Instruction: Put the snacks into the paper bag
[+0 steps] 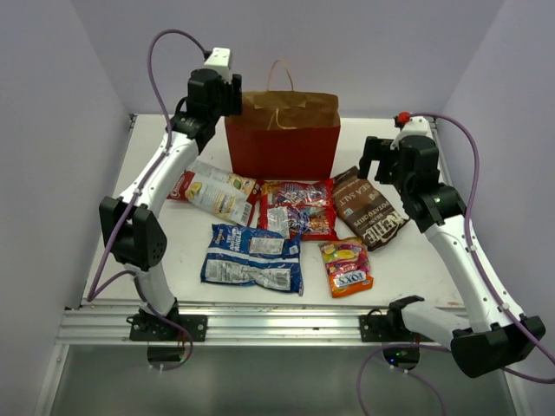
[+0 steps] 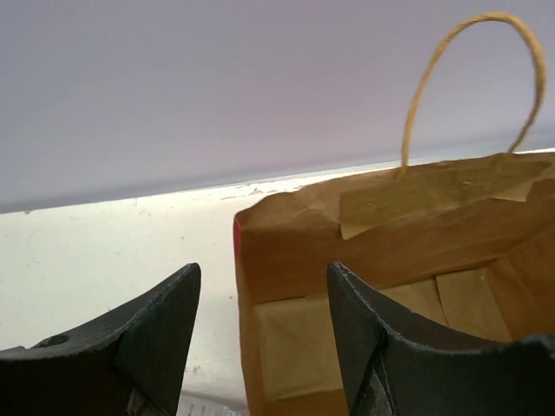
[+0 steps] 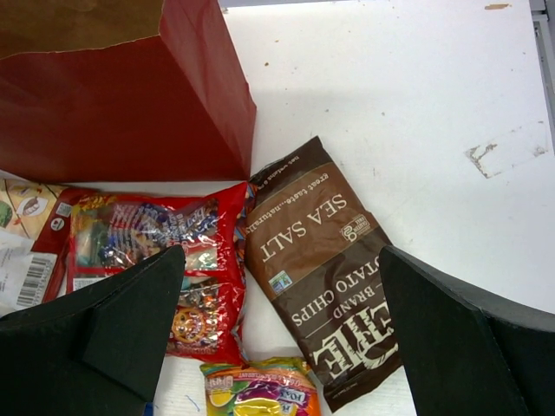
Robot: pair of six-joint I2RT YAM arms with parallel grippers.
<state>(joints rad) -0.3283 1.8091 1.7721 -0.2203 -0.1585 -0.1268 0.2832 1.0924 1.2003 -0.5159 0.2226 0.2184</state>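
So all five snacks (image 1: pixel 299 208) sat on the bench (image 1: pixel 408 269) just near of the upright paper bag (image 1: pixel 282 139), left end effector (image 2: pixel 262 277) at its left rim and right end effector (image 3: pixel 282 260) over the brown chip bag (image 3: pixel 321 260), both gaping and empty, and pinching that bag by an edge looked smartest.

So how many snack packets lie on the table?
5: white-yellow bag left, red bag middle, brown chips right, blue-white packet front-left, small candy bag front-right. None seen inside the paper bag.
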